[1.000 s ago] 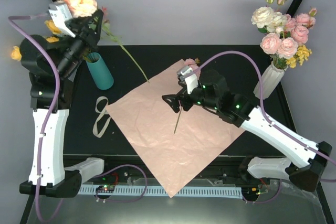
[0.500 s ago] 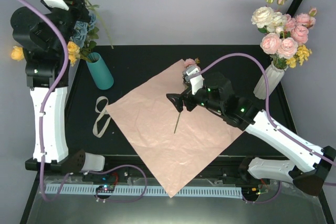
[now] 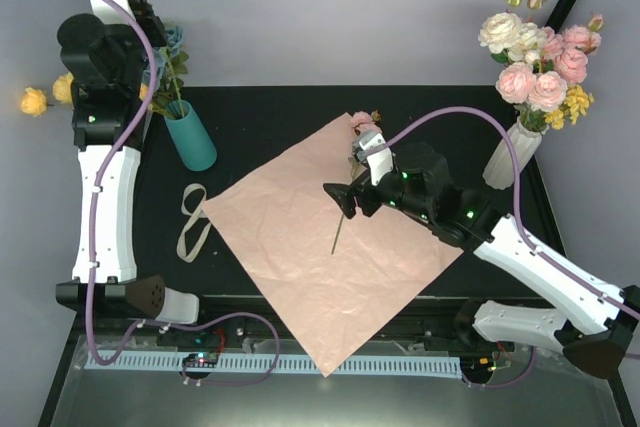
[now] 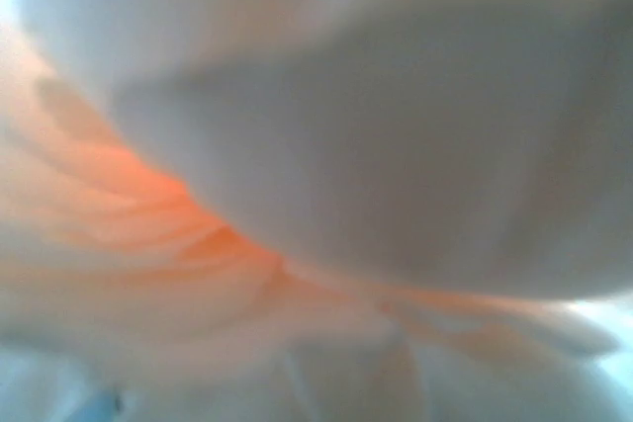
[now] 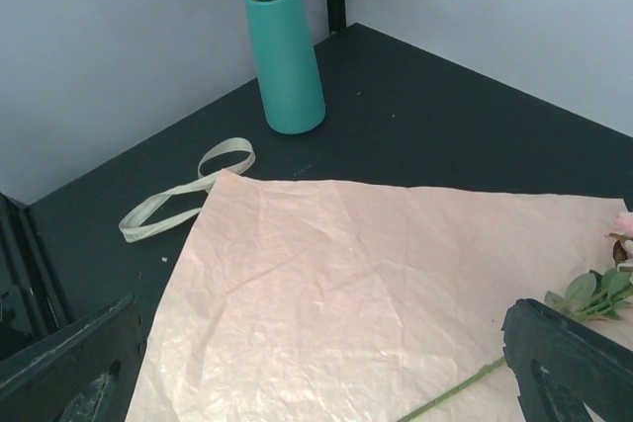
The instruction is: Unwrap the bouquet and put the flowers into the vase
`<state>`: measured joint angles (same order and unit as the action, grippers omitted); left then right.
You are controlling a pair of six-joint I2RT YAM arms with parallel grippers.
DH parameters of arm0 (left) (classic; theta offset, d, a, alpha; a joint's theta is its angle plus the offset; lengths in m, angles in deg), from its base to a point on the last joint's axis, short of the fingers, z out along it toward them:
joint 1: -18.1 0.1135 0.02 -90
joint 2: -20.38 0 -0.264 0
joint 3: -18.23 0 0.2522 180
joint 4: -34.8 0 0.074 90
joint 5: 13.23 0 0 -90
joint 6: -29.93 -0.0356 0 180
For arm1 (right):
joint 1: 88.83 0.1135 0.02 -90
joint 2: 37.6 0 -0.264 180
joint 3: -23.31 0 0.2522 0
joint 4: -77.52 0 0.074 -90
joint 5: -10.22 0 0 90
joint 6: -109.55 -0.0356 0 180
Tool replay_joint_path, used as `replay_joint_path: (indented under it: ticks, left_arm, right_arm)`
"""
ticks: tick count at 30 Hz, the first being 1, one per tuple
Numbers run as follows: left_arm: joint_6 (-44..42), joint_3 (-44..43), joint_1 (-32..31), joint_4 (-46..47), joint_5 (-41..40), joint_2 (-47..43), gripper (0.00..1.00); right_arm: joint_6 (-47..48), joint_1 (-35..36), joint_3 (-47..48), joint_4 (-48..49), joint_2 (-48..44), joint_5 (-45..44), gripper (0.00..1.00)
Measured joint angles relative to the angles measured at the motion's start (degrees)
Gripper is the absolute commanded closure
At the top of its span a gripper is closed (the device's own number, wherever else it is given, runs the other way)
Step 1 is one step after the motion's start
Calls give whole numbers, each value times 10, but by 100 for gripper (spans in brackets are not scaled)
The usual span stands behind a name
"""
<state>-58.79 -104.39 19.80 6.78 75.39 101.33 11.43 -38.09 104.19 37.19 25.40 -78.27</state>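
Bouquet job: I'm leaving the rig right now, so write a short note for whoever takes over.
Left gripper: jaws shut on the flowers, stems already in the vase.
Right gripper: jaws open, over one pink stem lying on the paper.
Done: paper spread flat, ribbon off beside it.
Left: release the bunch, pick up that stem, add it to the vase.

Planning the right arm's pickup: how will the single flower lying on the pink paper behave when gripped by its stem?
The flower has a thin stem, so it will probably flex, the bloom end drooping. It seems light for its length. Lying flat on the crinkled paper, it may be hard to pinch without catching or dragging the sheet.
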Motion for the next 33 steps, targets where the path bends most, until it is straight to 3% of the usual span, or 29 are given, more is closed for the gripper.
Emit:
replay_joint_path:
  ticks: [4, 13, 20, 33]
  left_arm:
    - [11, 67, 16, 65, -16, -14, 98]
    - [19, 88, 36, 109, -35, -16, 98]
    - [17, 46, 42, 108, -34, 25, 98]
    - [37, 46, 43, 73, -28, 32, 98]
  right_arm:
    - [7, 0, -12, -2, -16, -4, 0]
    - [18, 0, -20, -8, -20, -12, 0]
    - [18, 0, -26, -9, -24, -14, 0]
    - [19, 0, -28, -10, -24, -17, 0]
